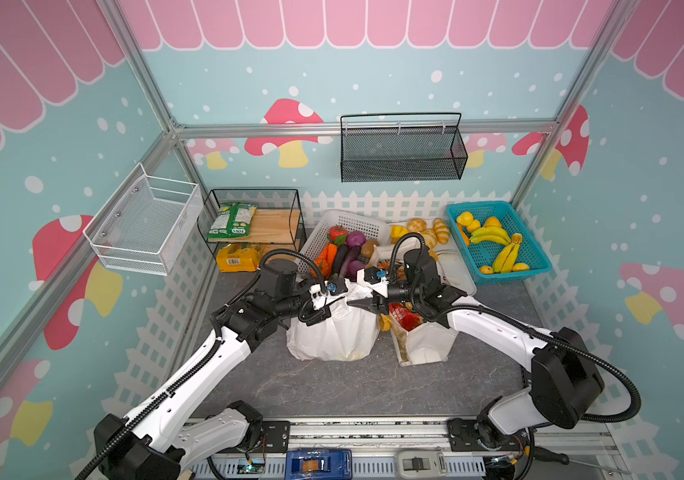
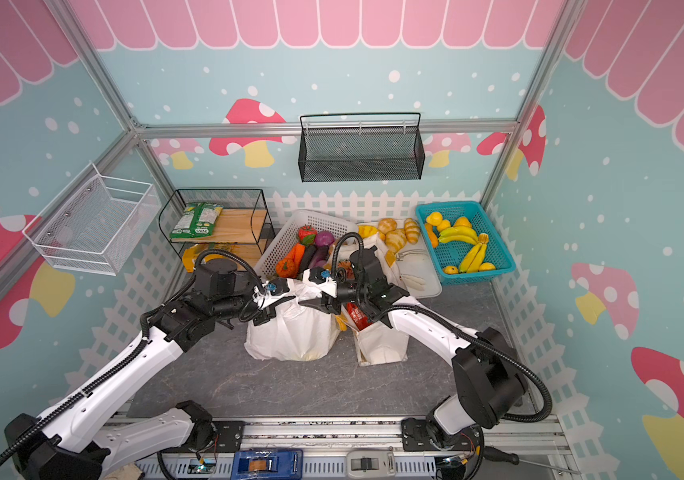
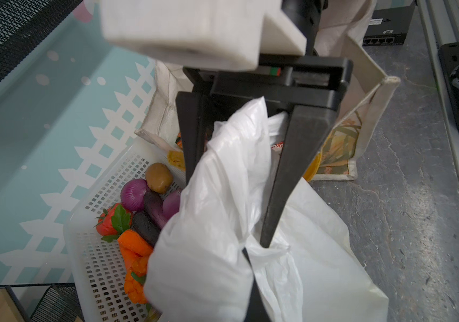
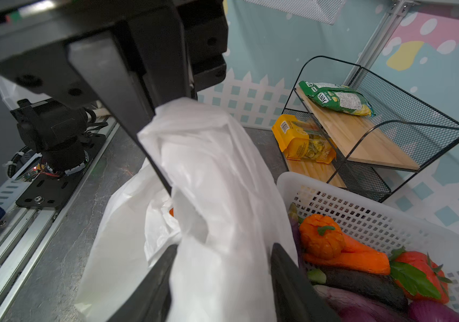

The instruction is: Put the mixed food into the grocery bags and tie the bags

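Grey stone-look tabletop (image 1: 332, 386) fills the lower middle of both top views, walled in by teal panels with pink mushrooms. At frame centre the white plastic bag (image 1: 332, 336) (image 2: 290, 336) stands bulging. Just to its right the cream canvas tote (image 1: 427, 343) (image 2: 382, 347) stands open, with the red crisp packet (image 1: 404, 316) (image 2: 359, 313) poking from its mouth. The left gripper (image 1: 334, 301) (image 2: 276, 302) and right gripper (image 1: 364, 306) (image 2: 310, 304) meet nose to nose over the bag's top, a band of its plastic stretched between them. Directly above them in the frame sits the white basket (image 1: 357, 218) (image 2: 319, 216) of vegetables.

From the left wrist, the right gripper (image 3: 231, 212) faces the camera with its jaws spread. A twisted length of the white plastic bag (image 3: 320, 264) runs loosely between them. The left gripper (image 3: 250, 290) shows only as a dark finger pressed against that plastic. The canvas tote (image 3: 362, 106) stands behind, touching the bag, with the white basket (image 3: 69, 237) beside both.

From the right wrist, the left gripper (image 4: 164, 178) is clenched on the bunched handle of the white plastic bag (image 4: 209, 167). The right gripper (image 4: 222, 278) has its two fingers apart on either side of the plastic, released. The white basket (image 4: 362, 200) lies alongside, and the wire shelf (image 4: 390, 125) stands beyond it.
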Motion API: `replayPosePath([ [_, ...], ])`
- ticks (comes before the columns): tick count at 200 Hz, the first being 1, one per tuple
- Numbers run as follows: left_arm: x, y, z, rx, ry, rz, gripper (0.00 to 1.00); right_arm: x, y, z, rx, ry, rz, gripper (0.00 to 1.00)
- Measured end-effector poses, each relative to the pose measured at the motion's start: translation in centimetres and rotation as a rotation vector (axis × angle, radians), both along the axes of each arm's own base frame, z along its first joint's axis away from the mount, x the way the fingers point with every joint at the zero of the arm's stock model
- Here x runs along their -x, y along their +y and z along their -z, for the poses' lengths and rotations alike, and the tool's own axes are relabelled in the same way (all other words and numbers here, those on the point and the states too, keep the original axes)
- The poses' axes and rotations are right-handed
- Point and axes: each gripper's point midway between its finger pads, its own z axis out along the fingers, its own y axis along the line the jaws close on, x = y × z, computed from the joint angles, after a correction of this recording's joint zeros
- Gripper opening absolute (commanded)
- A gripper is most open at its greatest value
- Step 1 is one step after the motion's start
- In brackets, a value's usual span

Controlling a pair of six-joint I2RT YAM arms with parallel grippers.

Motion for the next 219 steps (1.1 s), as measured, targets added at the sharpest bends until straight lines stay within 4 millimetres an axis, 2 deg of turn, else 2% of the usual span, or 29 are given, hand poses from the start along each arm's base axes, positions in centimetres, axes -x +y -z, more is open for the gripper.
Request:
replayPosePath([
  [25,-0.1,0.0,0.1,-0.001,0.002,-0.002,0.01,0.1,0.6,0.2,0.004,0.002,-0.011,0.27],
  [42,-0.1,0.1,0.1,0.000,0.006,-0.009,0.07,-0.1,0.8,0.2,0.006,0.009,0.002,0.09],
  [50,-0.2,0.1,0.1,-0.001,0.009,-0.017,0.13,-0.3,0.9,0.1,0.007,0.010,0.010,0.04],
  [62,-0.3,0.2,0.1,0.004,0.018,-0.033,0.22,-0.7,0.8,0.2,0.011,0.025,0.039,0.00],
  [74,-0.4,0.6,0.1,0.005,0.027,-0.065,0.28,-1.2,0.8,0.3,0.013,0.032,0.066,0.00],
  [105,-0.5,2.3,0.4,-0.003,0.042,-0.174,0.34,-1.8,0.6,0.1,-0.017,0.047,0.123,0.00],
  [125,-0.5,3.1,1.1,-0.008,0.067,-0.225,0.28,-1.6,0.4,0.0,-0.049,0.068,0.142,0.00],
  [165,-0.7,3.6,1.7,0.011,0.125,-0.295,0.00,-1.5,0.9,-0.6,-0.095,0.104,0.195,0.00],
  [188,-0.6,3.8,1.0,0.069,0.153,-0.335,0.00,-1.5,1.5,-0.9,-0.107,0.111,0.233,0.00],
  [219,-0.1,3.9,-1.0,0.223,0.178,-0.384,0.00,-1.4,2.1,-1.2,-0.120,0.109,0.268,0.00],
])
